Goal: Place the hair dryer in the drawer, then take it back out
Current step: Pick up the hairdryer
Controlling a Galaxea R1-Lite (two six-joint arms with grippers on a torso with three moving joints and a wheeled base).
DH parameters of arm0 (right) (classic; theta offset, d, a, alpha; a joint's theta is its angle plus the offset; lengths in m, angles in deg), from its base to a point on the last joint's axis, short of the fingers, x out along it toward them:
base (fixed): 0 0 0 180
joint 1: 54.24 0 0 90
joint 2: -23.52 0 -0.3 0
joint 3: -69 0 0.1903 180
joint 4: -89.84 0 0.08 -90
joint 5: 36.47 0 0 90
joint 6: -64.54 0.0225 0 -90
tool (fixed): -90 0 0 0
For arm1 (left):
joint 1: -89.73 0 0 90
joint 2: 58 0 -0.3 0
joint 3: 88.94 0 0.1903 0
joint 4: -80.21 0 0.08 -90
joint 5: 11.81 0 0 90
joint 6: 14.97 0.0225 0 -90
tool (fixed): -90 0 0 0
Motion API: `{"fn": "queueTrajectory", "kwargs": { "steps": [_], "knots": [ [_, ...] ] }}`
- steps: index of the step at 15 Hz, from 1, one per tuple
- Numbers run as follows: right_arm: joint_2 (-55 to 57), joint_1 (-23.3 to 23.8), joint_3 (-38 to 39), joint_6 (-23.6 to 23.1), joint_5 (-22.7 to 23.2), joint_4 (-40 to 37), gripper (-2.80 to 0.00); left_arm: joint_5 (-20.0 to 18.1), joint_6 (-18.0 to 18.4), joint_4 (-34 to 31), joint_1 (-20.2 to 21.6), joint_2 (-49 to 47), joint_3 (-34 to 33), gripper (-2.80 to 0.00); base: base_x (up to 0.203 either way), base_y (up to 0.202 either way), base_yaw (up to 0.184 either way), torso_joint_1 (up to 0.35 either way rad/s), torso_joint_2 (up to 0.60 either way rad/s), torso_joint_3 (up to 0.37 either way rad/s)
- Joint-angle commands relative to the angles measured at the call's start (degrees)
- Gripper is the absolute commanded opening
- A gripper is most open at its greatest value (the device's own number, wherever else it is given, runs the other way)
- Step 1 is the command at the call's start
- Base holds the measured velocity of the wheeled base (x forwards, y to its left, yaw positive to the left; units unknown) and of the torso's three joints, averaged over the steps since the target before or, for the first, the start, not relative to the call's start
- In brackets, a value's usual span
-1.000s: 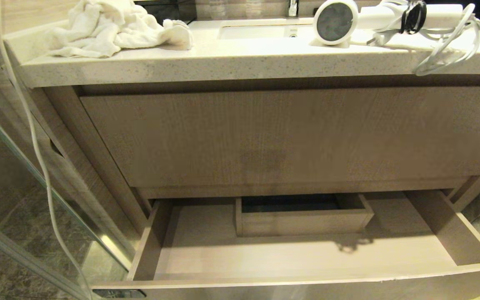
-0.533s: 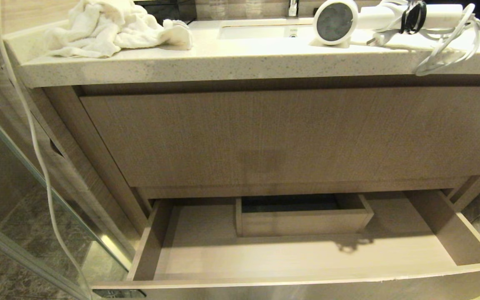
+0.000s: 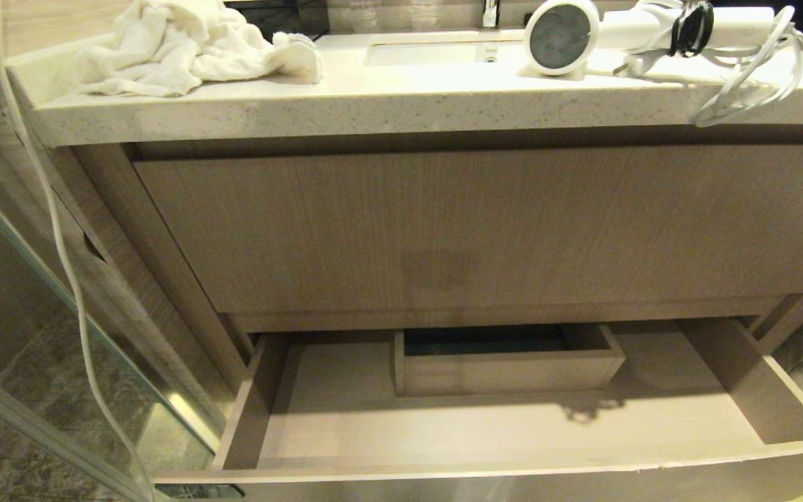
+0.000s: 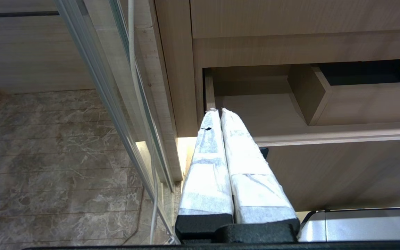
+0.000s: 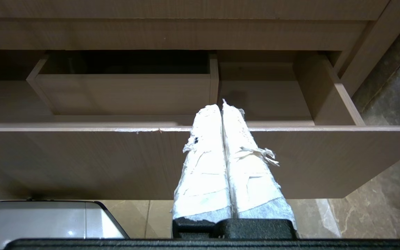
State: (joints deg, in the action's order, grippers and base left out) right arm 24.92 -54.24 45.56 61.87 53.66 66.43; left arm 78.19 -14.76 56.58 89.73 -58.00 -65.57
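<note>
While the hair dryer (image 3: 562,36) lies at the surface's (image 3: 401,104) back right corner, drawer (image 3: 513,425) open, lift either closed, empty gripper (image 5: 222,107) and grasp its handle, avoiding the cord.

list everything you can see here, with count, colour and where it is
hair dryer: 1, white with dark grey round end, lying on the countertop at the right, cord bundled by a black strap
towel: 1, white, crumpled on the countertop at the left
countertop: 1, pale speckled stone, across the top
sink: 1, white, set into the countertop, middle back
upper cabinet front: 1, light-brown wood grain, shut, under the countertop
drawer: 1, light-brown wood, pulled open at the bottom, nothing in it, boxed cut-out at its back
cable: 1, white, hanging down at the left
glass panel: 1, clear, left side
left claw: 1, white-wrapped, shut, before the drawer's left end
right claw: 1, white-wrapped, shut, before the drawer's right part
</note>
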Motion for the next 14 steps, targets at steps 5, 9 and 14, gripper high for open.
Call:
{"fn": "queueTrajectory", "kwargs": {
  "steps": [5, 9, 14],
  "knots": [
    [0.1, 0.0, 0.0, -0.1, 0.0, 0.0, -2.80, 0.0, 0.0, 0.0, 0.0, -0.1, -0.1, -2.80, 0.000, 0.000, 0.000, 0.000, 0.00, 0.000],
    [0.1, 0.0, 0.0, -0.1, 0.0, -0.1, -2.80, 0.0, 0.0, 0.0, 0.0, -0.1, 0.0, -2.80, 0.000, 0.000, 0.000, 0.000, 0.00, 0.000],
    [0.1, 0.0, 0.0, -0.2, 0.0, -0.2, -2.80, 0.0, 0.0, 0.0, 0.0, 0.0, -0.1, -2.80, 0.000, 0.000, 0.000, 0.004, -0.02, -0.005]
  ]
}}
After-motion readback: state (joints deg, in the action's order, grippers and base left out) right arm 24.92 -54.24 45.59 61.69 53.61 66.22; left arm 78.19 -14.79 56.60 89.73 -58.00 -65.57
